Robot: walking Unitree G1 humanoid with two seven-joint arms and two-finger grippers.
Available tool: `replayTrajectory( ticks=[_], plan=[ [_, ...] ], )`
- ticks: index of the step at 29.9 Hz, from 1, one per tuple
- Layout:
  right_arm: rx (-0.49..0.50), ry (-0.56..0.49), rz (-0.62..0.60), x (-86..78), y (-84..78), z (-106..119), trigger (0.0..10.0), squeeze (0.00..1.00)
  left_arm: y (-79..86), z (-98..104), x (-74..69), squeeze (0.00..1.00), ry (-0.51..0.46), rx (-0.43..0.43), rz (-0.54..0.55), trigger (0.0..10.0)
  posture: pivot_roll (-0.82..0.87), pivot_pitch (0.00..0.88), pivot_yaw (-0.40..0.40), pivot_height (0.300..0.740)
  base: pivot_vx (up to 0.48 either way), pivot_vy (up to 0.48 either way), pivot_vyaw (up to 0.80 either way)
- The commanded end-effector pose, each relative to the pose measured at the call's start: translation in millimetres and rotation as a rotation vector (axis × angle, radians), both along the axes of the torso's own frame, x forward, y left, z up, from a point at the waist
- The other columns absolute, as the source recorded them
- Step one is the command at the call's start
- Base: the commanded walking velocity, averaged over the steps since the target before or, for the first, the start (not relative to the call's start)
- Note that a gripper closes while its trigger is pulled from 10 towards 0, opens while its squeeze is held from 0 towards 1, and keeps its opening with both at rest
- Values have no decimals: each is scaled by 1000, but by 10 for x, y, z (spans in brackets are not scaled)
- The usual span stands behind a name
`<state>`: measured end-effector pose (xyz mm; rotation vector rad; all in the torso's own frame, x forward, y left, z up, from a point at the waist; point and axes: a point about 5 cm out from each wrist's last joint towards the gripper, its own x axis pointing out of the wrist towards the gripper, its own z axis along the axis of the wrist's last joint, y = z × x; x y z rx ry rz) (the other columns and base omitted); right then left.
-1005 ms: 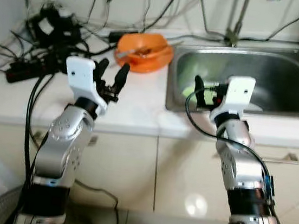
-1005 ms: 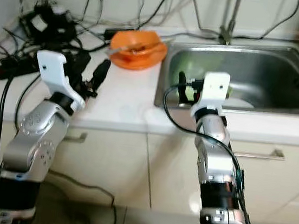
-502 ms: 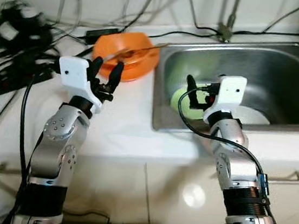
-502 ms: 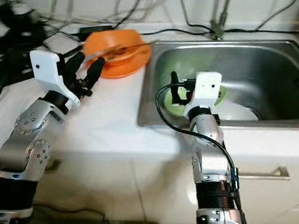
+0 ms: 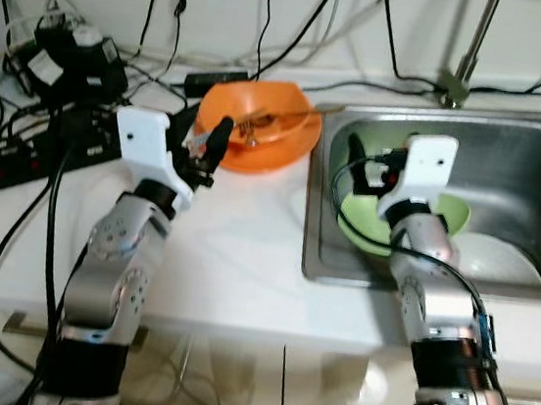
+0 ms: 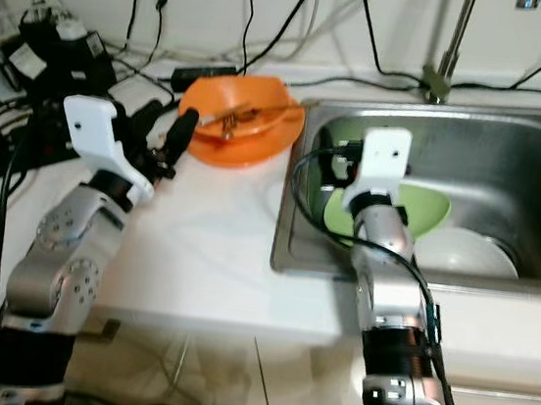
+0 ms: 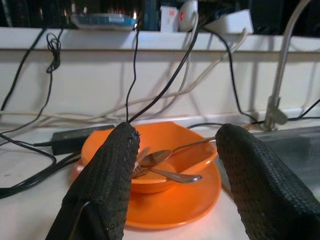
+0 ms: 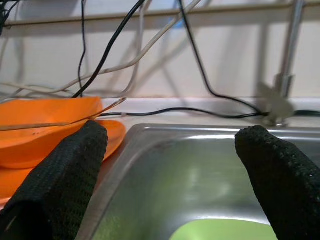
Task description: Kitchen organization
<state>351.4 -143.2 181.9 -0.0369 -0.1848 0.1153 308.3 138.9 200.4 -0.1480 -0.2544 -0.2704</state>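
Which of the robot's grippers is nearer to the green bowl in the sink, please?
The right. The right gripper hangs over the sink, directly above the green bowl. The left gripper is over the counter beside the orange bowl, well away from the sink.

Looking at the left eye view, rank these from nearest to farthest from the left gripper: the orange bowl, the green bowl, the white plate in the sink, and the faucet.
From the left gripper:
1. Orange bowl, just ahead on the counter.
2. Green bowl, in the sink by the right gripper.
3. Faucet behind the sink and white plate in the basin are too close to call.
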Motion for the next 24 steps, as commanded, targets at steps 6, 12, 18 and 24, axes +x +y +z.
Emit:
replayTrajectory(
  ticks=[6,12,18,24],
  plan=[
    [111,46,32,30,47,1,10000,0,31,16,-35,0,-24,58,3,10000,-20,0,136,740,0,0,0],
    [173,84,53,47,28,-9,10000,0,1,-32,-7,0,1,83,-19,10000,-25,0,137,740,0,0,0],
    [150,122,66,42,32,-64,10000,0,-19,-61,35,0,30,91,-35,10000,-29,0,140,740,0,0,0],
    [50,118,34,37,39,-100,10000,0,-21,-29,50,0,18,63,-39,10000,-32,0,140,740,0,0,0]
  ],
)
